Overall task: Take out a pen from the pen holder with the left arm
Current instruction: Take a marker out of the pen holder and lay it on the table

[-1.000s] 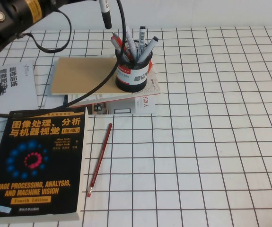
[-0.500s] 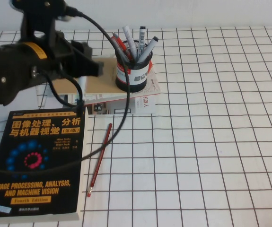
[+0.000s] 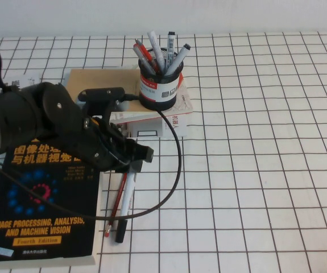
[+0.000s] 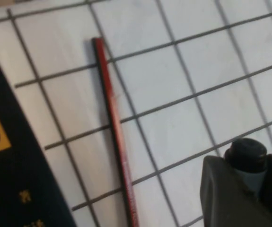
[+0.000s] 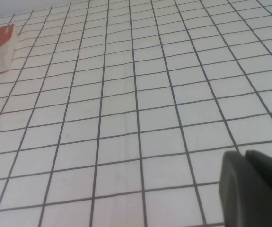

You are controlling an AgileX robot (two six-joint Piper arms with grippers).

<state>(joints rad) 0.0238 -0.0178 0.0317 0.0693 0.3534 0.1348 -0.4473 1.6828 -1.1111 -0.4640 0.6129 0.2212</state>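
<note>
Extraction step done, I judge. Left gripper [image 3: 132,168] clamped on white marker pen with black cap [image 3: 126,207], low over table just beside thin red pencil [image 4: 115,127]. Black cylindrical pen holder [image 3: 161,91] sits at 1 o'clock of it. Next move: lay pen down, release (tip contact unclear). Right gripper [image 5: 254,189] parked over white gridded table [image 5: 126,118]; can't tell its state.

A black textbook [image 3: 38,227] lies near left on the white gridded tabletop [image 3: 254,170], a thin red pencil [image 3: 112,216] just beside its right edge, and a tan cardboard sheet [image 3: 98,79] beyond.

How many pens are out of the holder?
1: the pen in the left gripper, low beside the red pencil. The arm could hide others. Right gripper hovers over the table.
</note>
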